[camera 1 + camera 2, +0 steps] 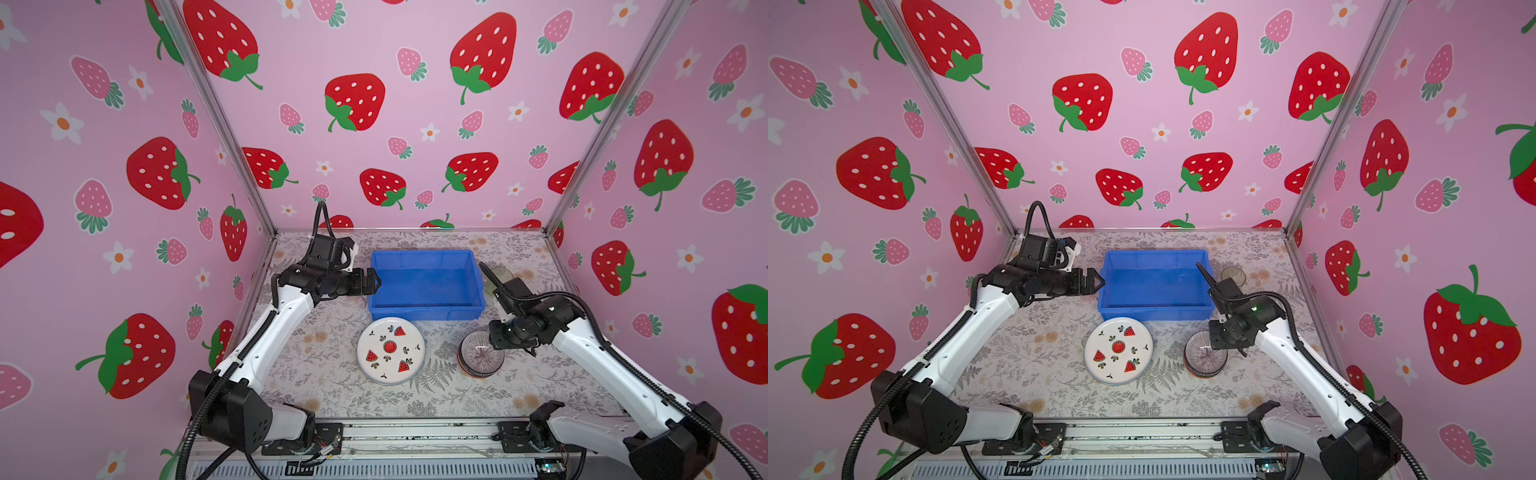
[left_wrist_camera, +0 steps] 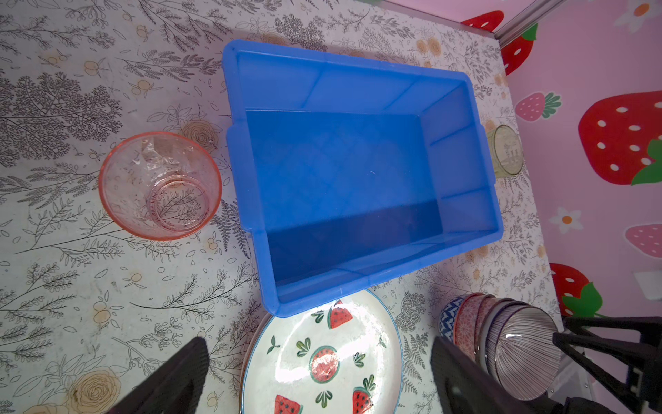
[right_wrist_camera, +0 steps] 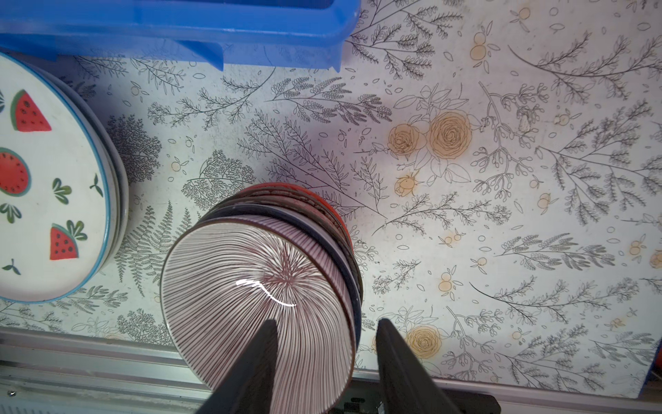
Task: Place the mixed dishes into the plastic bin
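The blue plastic bin stands empty at the back middle. In front of it a watermelon-print plate tops a plate stack. To its right is a stack of bowls, purple-striped bowl on top. My right gripper straddles that bowl's right rim, one finger inside, the other outside with a gap showing. My left gripper hangs wide open at the bin's left end. Below it stands a pink tumbler, hidden in both top views.
A green tumbler stands just beyond the bin's right end, behind my right arm. Strawberry-print walls close the table on three sides. A metal rail runs along the front edge.
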`<state>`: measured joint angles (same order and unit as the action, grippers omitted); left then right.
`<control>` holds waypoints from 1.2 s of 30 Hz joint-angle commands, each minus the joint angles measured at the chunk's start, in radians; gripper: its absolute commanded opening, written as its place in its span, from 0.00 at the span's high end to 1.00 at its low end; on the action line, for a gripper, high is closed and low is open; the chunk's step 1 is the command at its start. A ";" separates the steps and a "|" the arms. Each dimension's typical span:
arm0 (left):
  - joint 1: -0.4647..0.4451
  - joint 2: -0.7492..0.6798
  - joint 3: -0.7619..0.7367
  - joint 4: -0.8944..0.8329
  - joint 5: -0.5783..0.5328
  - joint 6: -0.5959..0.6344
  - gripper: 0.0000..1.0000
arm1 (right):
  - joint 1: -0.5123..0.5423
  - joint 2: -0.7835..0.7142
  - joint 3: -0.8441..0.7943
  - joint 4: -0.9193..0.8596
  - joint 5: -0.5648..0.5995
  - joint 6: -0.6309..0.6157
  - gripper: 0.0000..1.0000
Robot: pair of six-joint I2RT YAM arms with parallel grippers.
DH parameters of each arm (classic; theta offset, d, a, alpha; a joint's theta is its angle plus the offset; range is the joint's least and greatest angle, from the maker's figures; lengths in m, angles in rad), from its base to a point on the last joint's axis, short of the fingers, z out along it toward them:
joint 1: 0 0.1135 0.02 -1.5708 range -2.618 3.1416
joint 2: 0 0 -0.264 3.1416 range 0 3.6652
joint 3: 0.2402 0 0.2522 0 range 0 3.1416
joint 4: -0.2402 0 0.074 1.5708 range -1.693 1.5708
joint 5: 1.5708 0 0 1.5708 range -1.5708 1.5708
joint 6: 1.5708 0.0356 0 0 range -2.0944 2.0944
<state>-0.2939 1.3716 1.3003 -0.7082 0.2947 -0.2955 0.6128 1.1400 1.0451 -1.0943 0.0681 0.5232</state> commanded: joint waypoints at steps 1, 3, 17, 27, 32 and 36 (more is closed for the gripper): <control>-0.005 -0.026 -0.007 -0.014 -0.013 -0.007 0.01 | 0.006 0.012 0.037 -0.004 0.018 -0.001 0.52; -0.004 -0.026 -0.007 -0.015 -0.014 -0.005 0.01 | 0.007 0.017 0.041 -0.003 0.021 -0.003 0.52; -0.001 -0.030 -0.027 -0.012 -0.014 -0.008 0.01 | 0.023 0.051 0.079 0.052 -0.045 -0.032 0.53; 0.003 -0.075 -0.123 -0.023 0.020 -0.094 0.01 | 0.176 0.161 0.117 0.202 -0.112 0.011 0.53; 0.004 -0.112 -0.163 -0.048 0.008 -0.096 0.01 | 0.214 0.224 0.134 0.222 -0.087 0.014 0.53; 0.003 -0.127 -0.167 -0.056 0.002 -0.095 0.01 | 0.215 0.230 0.163 0.170 -0.010 0.024 0.53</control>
<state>-0.2928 1.2648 1.1374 -0.7387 0.2977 -0.3782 0.8230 1.3762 1.1576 -0.8875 -0.0063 0.5274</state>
